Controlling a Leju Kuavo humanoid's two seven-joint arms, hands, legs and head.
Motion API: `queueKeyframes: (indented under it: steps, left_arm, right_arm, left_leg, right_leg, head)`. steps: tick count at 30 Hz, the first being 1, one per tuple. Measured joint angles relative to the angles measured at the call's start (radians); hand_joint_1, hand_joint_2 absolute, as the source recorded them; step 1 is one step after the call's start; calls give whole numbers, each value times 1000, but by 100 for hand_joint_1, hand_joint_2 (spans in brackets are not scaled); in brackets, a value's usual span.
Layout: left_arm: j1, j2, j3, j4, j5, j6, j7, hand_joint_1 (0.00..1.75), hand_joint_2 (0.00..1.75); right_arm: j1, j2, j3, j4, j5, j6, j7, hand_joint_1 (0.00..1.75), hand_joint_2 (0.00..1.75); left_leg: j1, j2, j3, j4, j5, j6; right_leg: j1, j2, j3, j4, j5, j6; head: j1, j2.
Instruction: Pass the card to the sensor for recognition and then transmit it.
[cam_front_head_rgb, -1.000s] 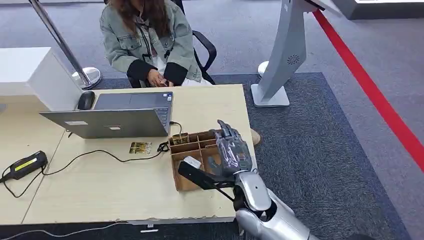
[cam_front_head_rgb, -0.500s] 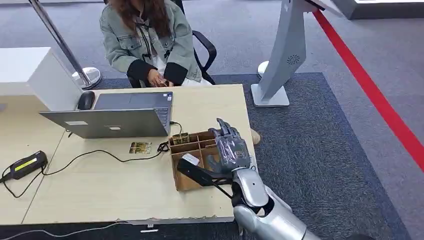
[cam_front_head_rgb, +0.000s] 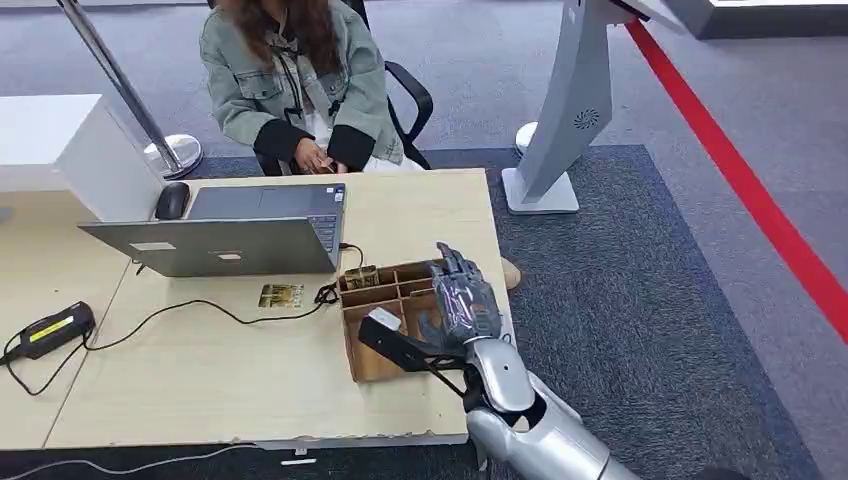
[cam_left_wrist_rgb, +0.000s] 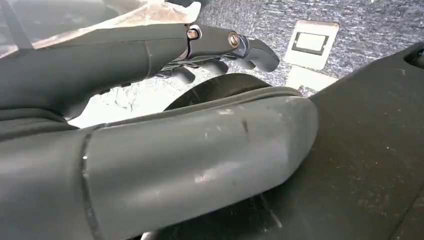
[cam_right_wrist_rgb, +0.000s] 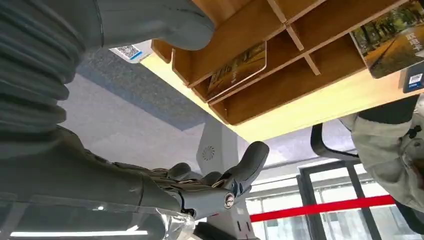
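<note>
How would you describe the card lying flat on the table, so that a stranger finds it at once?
Start at the open grey laptop on the wooden table. Just in front of its right corner, left of the wooden divided box, lies the loose card. It is the one lying flat on bare table beside the black cable; another card stands inside the box.

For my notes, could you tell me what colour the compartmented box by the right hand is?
The compartmented box is plain light brown wood, clearest in the right wrist view.

Even, soft indoor light fills the head view, with faint shadows on the pale wooden tabletop (cam_front_head_rgb: 200, 370). Both wrist views show the hands up close. Bright windows glare behind the right hand (cam_right_wrist_rgb: 210, 187); the left wrist view has washed-out white patches.
</note>
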Motion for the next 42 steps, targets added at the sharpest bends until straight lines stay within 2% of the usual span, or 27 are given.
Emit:
queueKeyframes:
  steps: [18,42]
  left_arm:
    - [2,-8,0,0,-3,10,0,0,0]
    - [3,-7,0,0,-19,10,0,0,0]
  right_arm:
    - [-16,15,3,93,-1,-58,-10,54,175]
    - [-31,34,9,135,77,-49,-22,59,175]
  left_leg:
    - [0,0,0,0,0,0]
    - [0,0,0,0,0,0]
  right_leg:
    - [0,0,0,0,0,0]
    - [0,0,0,0,0,0]
  head:
    - [0,0]
    - [0,0]
